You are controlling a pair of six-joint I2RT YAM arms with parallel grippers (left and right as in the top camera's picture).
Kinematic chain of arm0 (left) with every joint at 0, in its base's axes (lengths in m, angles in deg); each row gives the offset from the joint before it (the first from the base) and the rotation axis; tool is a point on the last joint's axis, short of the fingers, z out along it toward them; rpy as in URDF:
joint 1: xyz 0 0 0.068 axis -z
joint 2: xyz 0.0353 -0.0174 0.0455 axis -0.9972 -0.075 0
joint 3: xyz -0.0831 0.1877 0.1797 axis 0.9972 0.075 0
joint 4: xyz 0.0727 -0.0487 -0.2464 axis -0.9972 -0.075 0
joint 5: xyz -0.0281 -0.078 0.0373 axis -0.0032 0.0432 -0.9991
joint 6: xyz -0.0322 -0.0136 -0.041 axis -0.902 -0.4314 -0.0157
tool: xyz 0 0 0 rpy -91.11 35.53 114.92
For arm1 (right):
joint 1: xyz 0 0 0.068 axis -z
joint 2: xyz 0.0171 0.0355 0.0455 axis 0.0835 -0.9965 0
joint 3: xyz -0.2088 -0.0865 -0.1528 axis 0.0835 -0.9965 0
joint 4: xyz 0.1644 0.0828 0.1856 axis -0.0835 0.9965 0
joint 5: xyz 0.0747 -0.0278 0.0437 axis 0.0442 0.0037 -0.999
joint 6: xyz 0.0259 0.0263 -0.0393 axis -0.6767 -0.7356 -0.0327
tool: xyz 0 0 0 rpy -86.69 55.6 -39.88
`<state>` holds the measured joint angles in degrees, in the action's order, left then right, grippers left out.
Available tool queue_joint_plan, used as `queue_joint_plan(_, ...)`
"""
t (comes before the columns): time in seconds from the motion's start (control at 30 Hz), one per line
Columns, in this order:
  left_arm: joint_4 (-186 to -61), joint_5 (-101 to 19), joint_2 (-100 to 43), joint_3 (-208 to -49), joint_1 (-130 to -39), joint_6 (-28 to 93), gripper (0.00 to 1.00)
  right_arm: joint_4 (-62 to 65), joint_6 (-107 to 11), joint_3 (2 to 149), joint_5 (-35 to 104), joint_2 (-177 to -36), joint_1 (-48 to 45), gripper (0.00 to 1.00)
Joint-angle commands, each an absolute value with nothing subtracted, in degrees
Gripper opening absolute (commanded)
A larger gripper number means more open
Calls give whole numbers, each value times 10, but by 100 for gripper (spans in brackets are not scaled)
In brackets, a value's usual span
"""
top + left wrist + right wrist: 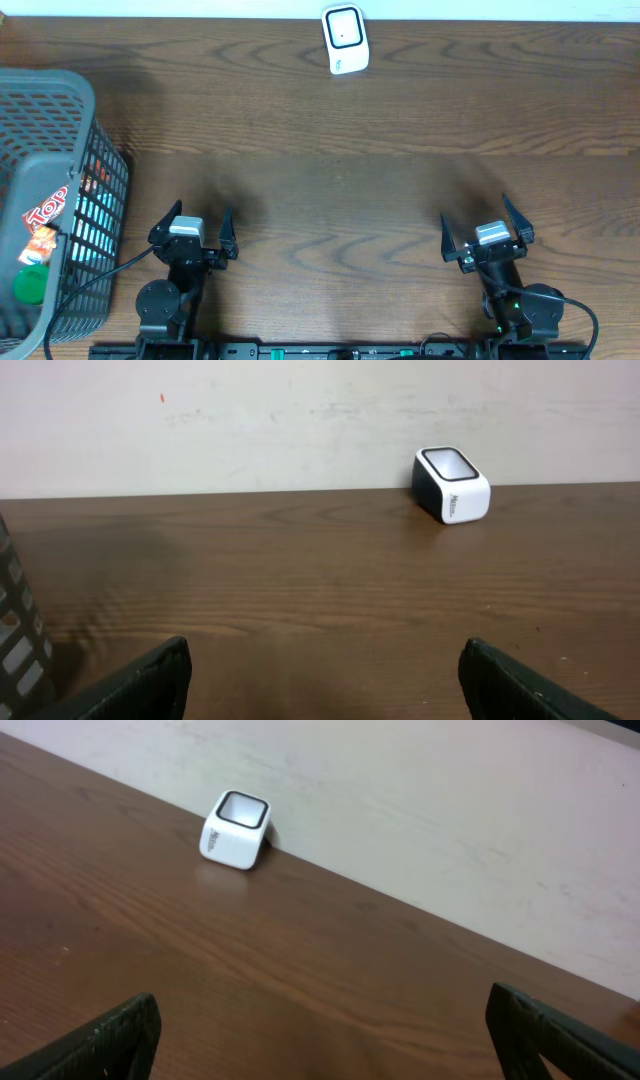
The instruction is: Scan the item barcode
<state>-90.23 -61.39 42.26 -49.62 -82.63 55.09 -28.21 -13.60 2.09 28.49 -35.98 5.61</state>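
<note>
Evidently sat, left gripper (195, 226) and right gripper (483, 229) spread wide and empty, short of the items (44, 216) in the basket (62, 82) at left; risked snagging mesh or lifting two packets from that crowded heap.

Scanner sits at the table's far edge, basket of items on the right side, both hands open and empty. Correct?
No. The basket is on the left side, next to the left hand; the overhead view shows it. The rest stands: scanner at the far edge of the table, and the right hand, like the left, open and empty.
</note>
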Motion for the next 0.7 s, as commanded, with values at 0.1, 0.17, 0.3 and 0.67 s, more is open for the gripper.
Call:
queue_joint_plan(0.1, -923, -611, 427, -487, -825, 547, 86, -279, -144, 21, 288, -357, 48, 99)
queue_joint_plan(0.17, -923, -611, 427, -487, -825, 547, 86, -279, -144, 21, 287, -357, 48, 99)
queue_joint_plan(0.3, -923, -610, 427, -487, -825, 546, 86, -279, -144, 21, 288, -357, 48, 99)
queue_joint_plan(0.67, -936, -539, 423, -537, -825, 500, 86, -279, -144, 21, 288, -358, 48, 99)
